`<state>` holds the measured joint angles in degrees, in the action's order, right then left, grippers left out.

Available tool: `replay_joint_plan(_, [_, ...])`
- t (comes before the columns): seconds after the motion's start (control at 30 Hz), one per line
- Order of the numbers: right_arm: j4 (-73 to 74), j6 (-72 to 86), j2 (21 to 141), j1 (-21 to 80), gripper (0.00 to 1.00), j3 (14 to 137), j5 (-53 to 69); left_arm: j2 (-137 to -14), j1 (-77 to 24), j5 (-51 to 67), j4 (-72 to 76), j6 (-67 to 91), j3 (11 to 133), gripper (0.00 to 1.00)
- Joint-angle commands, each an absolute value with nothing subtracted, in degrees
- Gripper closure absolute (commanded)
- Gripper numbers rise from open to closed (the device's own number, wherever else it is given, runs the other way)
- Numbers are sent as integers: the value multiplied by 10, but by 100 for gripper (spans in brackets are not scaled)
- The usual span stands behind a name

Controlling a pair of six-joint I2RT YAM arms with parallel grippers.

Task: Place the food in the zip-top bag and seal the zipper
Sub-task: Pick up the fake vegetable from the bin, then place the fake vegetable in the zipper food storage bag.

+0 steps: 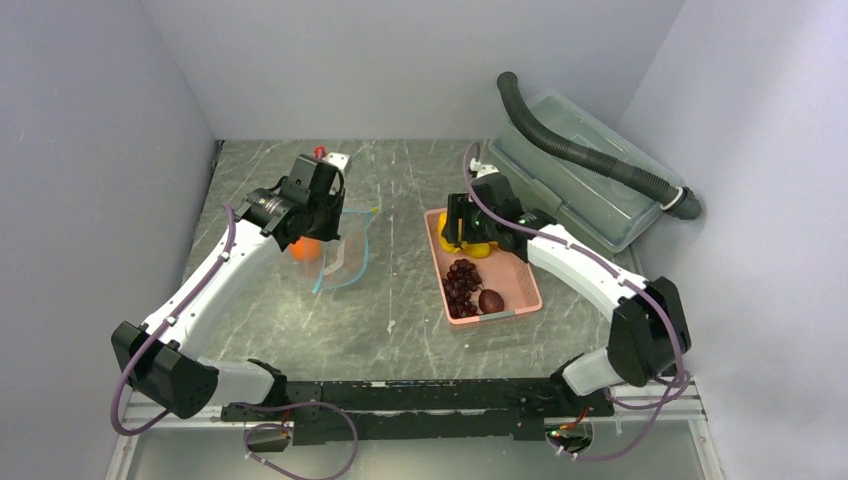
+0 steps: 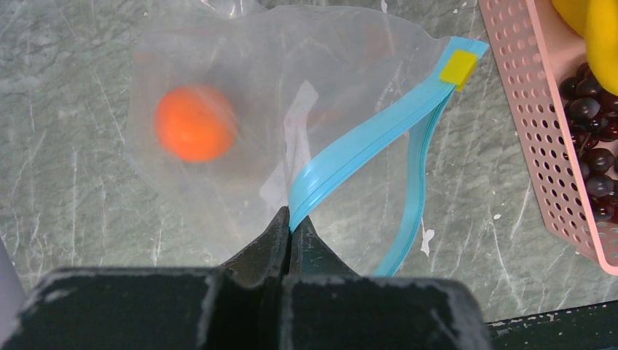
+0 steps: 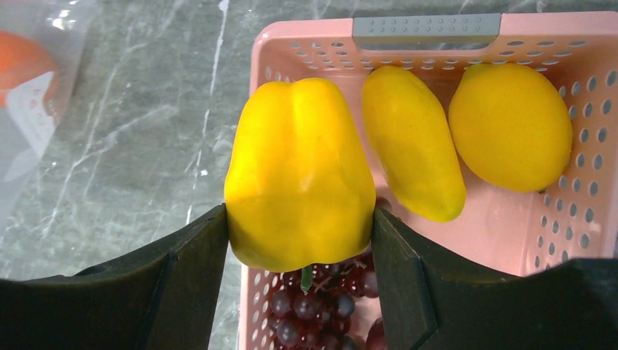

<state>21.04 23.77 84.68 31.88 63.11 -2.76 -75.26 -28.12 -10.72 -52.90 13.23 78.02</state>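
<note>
While the zip-top bag (image 2: 328,58) lay limp on the surface just ahead of the left jaws, those jaws were clamped shut on one lip of the zipper (image 2: 364,138). That held the lip up; the other lip sagged to their right, so the mouth gaped. An orange (image 2: 192,122) sat inside the bag, ahead and left of the jaws. A yellow tab (image 2: 459,67) capped the strip's far end.

Right jaws were closed on the yellow bell pepper (image 3: 299,168), one finger on each flank, over the pink basket (image 3: 291,44). Whether it was lifted clear, couldn't tell. Two yellow oblong fruits (image 3: 412,138) lay beyond and right of those jaws, with grapes (image 3: 313,306) under them and a reddish-brown fruit (image 1: 490,300) beside the grapes.

Risks, as a judgement:
- The pepper looked smooth and wide for the grip, so it could twist or slip on the carry.
- Only one lip was held, so a bump from the pepper could fold the mouth shut, shove the bag away, or tug the strip out of the left jaws.

The surface (image 1: 400,310) was grey-green and marbled, with pale plain walls around it. A clear lidded box (image 1: 600,215) stood right of the right jaws, with a black hose (image 1: 590,155) lying across it.
</note>
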Motion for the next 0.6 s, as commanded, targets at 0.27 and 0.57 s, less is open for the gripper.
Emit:
replay_joint_plan(0.27, [189,225,723,374,55,629,46,-751,-282,-108,-513,133,780,100])
replay_joint_plan(0.57, [162,220,734,466,55,664,60,-750,-281,-109,-513,134,780,100])
